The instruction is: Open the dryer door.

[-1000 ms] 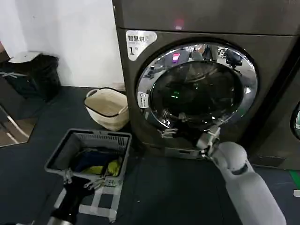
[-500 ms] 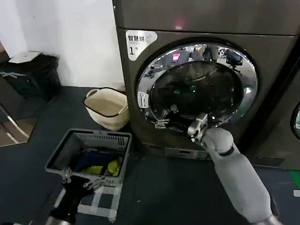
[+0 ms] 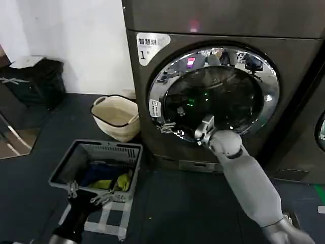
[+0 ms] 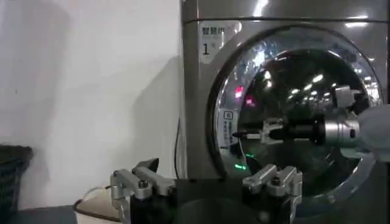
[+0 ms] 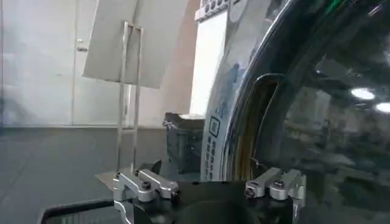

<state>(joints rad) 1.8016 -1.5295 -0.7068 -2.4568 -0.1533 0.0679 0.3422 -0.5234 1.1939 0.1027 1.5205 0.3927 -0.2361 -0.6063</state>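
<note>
The head view looks forward and down from above at the dryer (image 3: 213, 76) front and the dark floor (image 3: 177, 203); the left wrist view sits low and farther off, facing the same front and the dryer door (image 4: 292, 115); the right wrist view is very near, looking along the dryer door's chrome ring (image 5: 244, 122); all three share this door.

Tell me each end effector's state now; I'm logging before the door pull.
Left end effector: open, holding nothing, low over the grey basket.
Right end effector: open, holding nothing, at the dryer door's chrome ring.
</note>
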